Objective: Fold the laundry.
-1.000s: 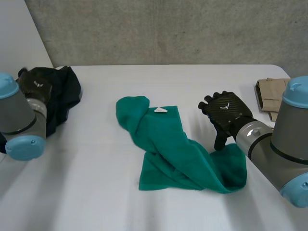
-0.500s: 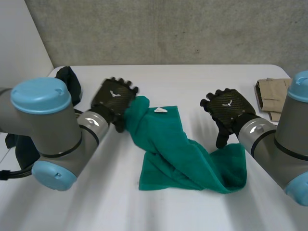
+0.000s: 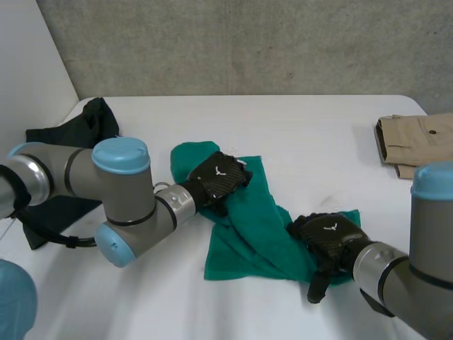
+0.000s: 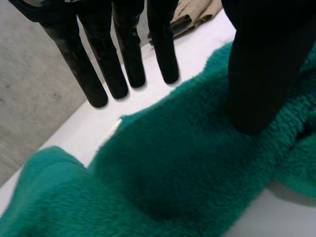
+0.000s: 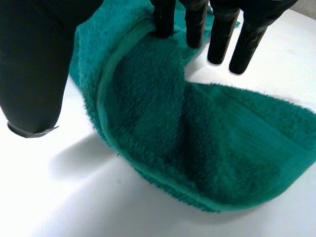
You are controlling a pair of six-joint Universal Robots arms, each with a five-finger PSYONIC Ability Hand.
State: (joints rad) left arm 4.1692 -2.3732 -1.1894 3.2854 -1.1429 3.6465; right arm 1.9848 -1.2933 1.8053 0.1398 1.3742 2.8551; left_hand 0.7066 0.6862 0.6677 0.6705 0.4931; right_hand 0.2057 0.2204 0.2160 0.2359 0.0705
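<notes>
Towel [image 3: 248, 234] sits twisted on table [image 3: 318, 134]; my left hand [image 3: 216, 178] flat on its far end, right hand [image 3: 325, 237] over near corner, both w/ fingers straight, nothing pinched. Risk: I grab a fold, not the hem, & twist tightens.

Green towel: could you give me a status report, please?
Left hand open on green towel, far end. Right hand open at its near corner. Towel rumpled, unfolded. Black garment, beige garment well aside.

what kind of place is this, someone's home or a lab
Most likely a robotics lab or test bench: a white table against a concrete wall, with the left robot hand and right robot hand at a green towel.
</notes>
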